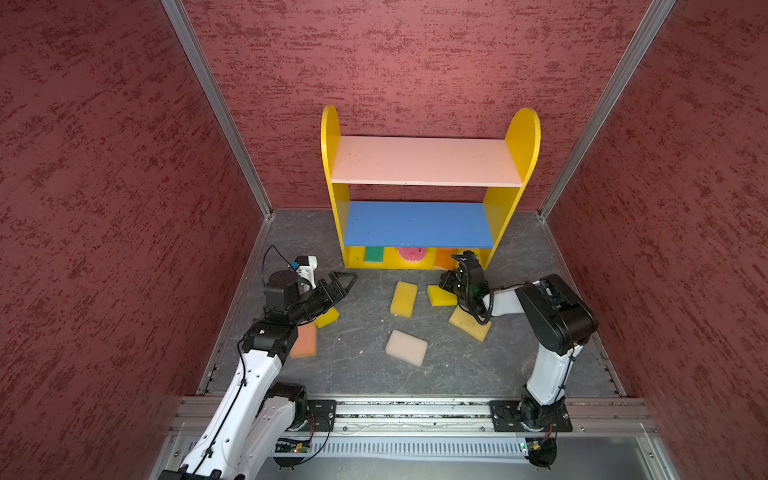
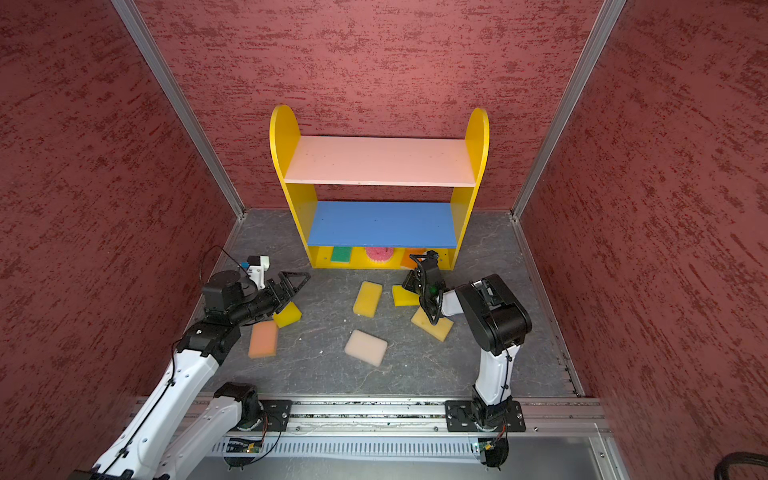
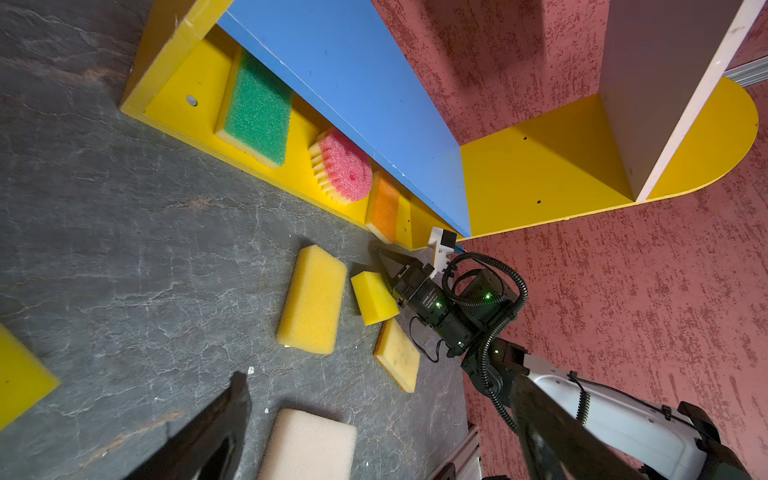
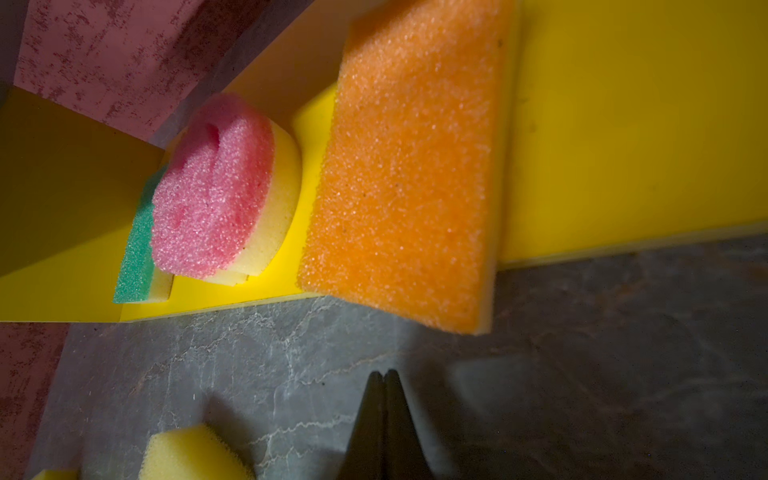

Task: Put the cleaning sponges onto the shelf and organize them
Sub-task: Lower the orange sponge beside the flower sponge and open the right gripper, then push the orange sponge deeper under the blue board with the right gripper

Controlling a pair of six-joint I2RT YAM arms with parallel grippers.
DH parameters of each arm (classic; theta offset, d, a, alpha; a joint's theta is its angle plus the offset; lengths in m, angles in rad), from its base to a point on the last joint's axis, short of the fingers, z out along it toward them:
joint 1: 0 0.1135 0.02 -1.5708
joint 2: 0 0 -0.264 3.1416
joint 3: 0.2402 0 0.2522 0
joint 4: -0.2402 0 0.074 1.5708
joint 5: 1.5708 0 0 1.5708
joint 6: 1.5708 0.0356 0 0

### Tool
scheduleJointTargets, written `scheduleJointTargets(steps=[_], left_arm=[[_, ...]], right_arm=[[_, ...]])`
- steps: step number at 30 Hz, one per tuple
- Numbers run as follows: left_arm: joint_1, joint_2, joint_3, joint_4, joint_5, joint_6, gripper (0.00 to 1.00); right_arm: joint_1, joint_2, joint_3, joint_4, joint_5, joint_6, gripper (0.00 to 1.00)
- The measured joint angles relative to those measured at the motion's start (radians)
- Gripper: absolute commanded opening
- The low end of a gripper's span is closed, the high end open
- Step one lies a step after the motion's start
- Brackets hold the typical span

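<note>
The shelf [image 1: 424, 160] stands at the back wall. On its yellow bottom board lie a green sponge [image 1: 374, 254], a round pink-backed sponge [image 1: 411, 255] and an orange sponge [image 4: 407, 166], whose near end sticks out past the board's front edge. My right gripper [image 4: 384, 374] is shut and empty, low over the floor just in front of the orange sponge. My left gripper [image 1: 347, 282] hovers open and empty at the left. On the floor lie a yellow sponge [image 1: 404, 298], a yellow wedge-like sponge [image 1: 440, 296], a tan sponge [image 1: 469, 324] and a cream sponge [image 1: 406, 347].
Another yellow sponge [image 2: 287, 314] and a peach-orange sponge [image 2: 263, 338] lie partly under my left arm. Red textured walls close in the grey floor [image 1: 361, 374] on three sides. The pink board and the blue board [image 1: 417, 224] carry nothing.
</note>
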Motion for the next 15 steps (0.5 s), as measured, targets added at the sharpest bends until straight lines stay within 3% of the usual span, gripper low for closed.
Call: scheduleJointTargets(steps=[15], left_arm=[[0.017,0.003,0.000,0.001,0.002,0.003,0.97]], right_arm=[[-0.026,0.023,-0.065,0.143,-0.011,0.077,0.00]])
